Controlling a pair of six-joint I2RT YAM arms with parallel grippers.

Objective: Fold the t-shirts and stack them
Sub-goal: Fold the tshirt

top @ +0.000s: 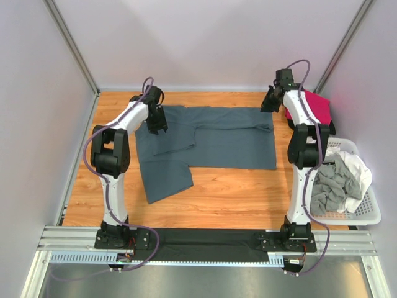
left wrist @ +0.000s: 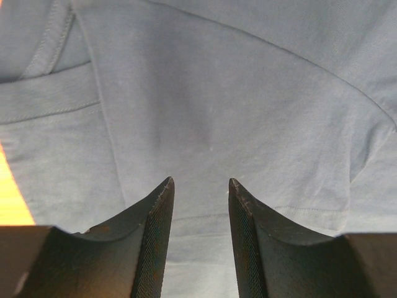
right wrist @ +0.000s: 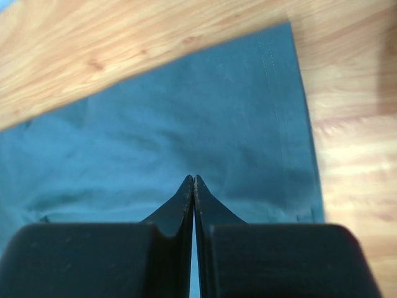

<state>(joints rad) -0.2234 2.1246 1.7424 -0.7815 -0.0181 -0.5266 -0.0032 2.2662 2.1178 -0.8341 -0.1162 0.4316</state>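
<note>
In the top view the magenta-pink t-shirt (top: 317, 105) is partly covered by the right arm (top: 304, 146), and a far left part of the slate blue-grey t-shirt (top: 229, 146) is hidden under the left pincer (top: 157, 128). In the left wrist view that shirt is cut off at top and right; in the right wrist view it is blurred.

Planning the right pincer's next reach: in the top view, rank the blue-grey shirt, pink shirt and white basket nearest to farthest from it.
1. Blue-grey shirt, its far corner beside the right pincer.
2. Pink shirt, to the right, back corner.
3. White basket, front right.
</note>
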